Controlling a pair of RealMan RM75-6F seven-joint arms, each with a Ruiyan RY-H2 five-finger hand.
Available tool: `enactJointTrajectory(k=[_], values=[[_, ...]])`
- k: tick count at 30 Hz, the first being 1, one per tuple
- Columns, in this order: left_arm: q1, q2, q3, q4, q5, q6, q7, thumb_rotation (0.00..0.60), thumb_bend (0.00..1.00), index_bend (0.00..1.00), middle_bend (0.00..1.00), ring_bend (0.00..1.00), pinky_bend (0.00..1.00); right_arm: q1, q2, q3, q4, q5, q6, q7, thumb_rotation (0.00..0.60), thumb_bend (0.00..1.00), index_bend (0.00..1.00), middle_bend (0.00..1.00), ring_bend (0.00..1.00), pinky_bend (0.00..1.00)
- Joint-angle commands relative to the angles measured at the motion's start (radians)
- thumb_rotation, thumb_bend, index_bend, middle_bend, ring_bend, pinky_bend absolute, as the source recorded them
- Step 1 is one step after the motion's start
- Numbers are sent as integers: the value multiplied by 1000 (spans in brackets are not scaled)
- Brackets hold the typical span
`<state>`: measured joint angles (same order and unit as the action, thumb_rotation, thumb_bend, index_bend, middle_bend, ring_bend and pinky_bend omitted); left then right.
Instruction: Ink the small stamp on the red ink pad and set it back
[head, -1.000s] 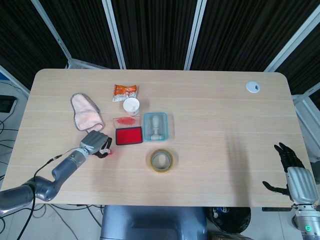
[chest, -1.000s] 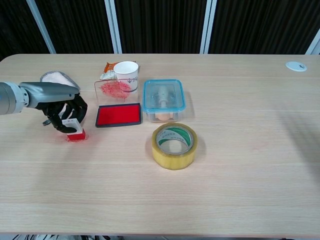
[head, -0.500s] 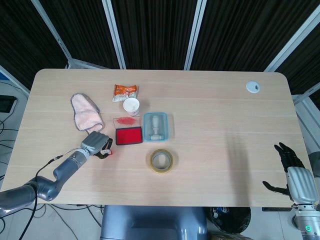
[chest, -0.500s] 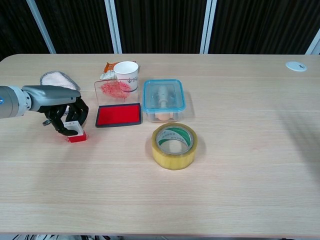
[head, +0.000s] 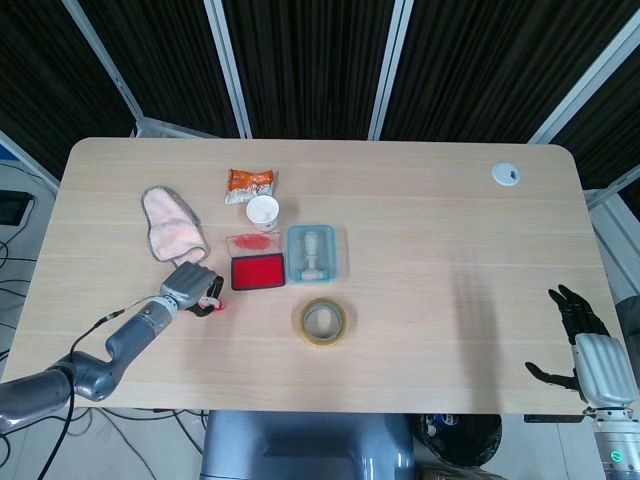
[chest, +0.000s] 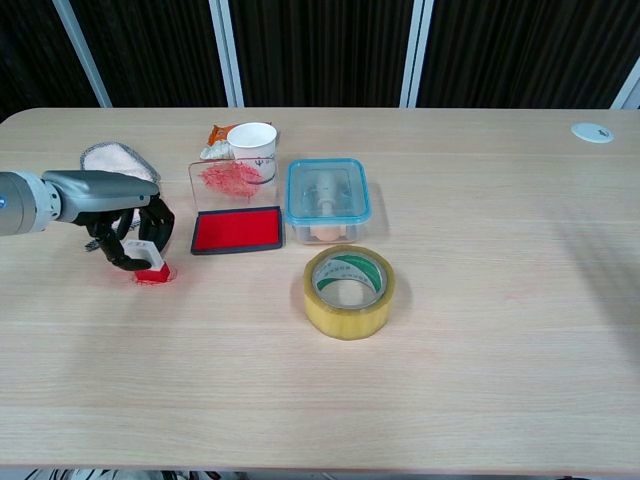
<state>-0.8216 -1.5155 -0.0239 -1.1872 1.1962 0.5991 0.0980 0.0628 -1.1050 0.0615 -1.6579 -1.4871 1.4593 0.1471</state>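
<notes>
Chest view shows the left robot hand (chest: 128, 237) low over the bench (chest: 480, 380), its dark fingers curled around the small stamp (chest: 150, 264), which it grips. The stamp has a white top and a red base, and the base sits on or just at the bench surface; I cannot tell whether it is fully pressed down. It lies to the left of the red ink pad (chest: 237, 230), apart from it. The ink pad is open, its clear lid (chest: 229, 182) standing up at the back edge with red smears on it.

Just right of the ink pad sits a clear box with a blue-rimmed lid (chest: 328, 198); the lid is on, and a pale object shows through it, too blurred to name. Behind the ink pad stands a white paper cup (chest: 252, 147), upright; what it contains cannot be seen. An orange snack packet (chest: 217, 135) lies just behind the cup. A pink cloth (chest: 112, 160) lies behind the left robot hand. A roll of yellow tape (chest: 349, 291) lies flat in front of the box.

In the head view the right robot hand (head: 580, 335) hangs off the bench's near right corner, fingers apart and holding nothing. A white round cap (head: 506, 174) sits in the bench's far right corner.
</notes>
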Motion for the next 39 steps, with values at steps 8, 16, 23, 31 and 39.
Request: enactJointTrajectory(k=[8, 16, 23, 31, 39], values=[[-2, 9, 2, -14, -39, 0, 55, 600, 228, 409, 368, 260, 357, 0, 0, 0, 0, 0, 0, -1, 600, 153, 0, 0, 0, 185], [4, 30, -1, -50, -66, 26, 95, 600, 179, 308, 213, 141, 254, 0, 0, -1, -1, -1, 1, 0, 600, 153, 0, 0, 0, 185], [34, 99, -21, -163, -74, 119, 111, 600, 142, 189, 118, 59, 152, -1, 1, 0, 1, -3, 3, 0, 600, 152, 0, 0, 0, 185], [173, 243, -15, -380, 14, 419, 129, 600, 140, 125, 35, 0, 73, -2, -1, -2, 6, -14, 10, -6, 600, 152, 0, 0, 0, 185], [366, 391, 57, -594, 75, 703, 183, 600, 133, 0, 0, 0, 0, -1, -7, -1, 15, -24, 22, -19, 600, 152, 0, 0, 0, 185]])
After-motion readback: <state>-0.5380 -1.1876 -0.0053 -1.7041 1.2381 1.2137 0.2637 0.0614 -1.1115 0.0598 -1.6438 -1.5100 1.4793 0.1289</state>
